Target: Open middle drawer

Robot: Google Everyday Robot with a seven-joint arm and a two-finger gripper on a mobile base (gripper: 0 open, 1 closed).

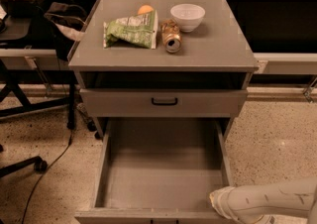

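Observation:
The middle drawer (pixel 163 178) stands pulled far out of the grey cabinet, with its plain grey inside showing and nothing in it. Its front edge (pixel 153 215) lies at the bottom of the camera view and its handle is cut off there. My gripper (pixel 221 204) is at the end of my white arm (pixel 270 202), low on the right, right by the drawer's front right corner. The smaller drawer above (pixel 163 102), with a black bar handle (pixel 164 101), is pushed in. Any drawer below the open one is hidden.
On the cabinet top (pixel 223 44) lie a green chip bag (pixel 131 30), an orange fruit (pixel 145 9), a tipped can (pixel 171 35) and a white bowl (pixel 187 16). Office chairs and a cable (pixel 44 119) stand on the speckled floor at left.

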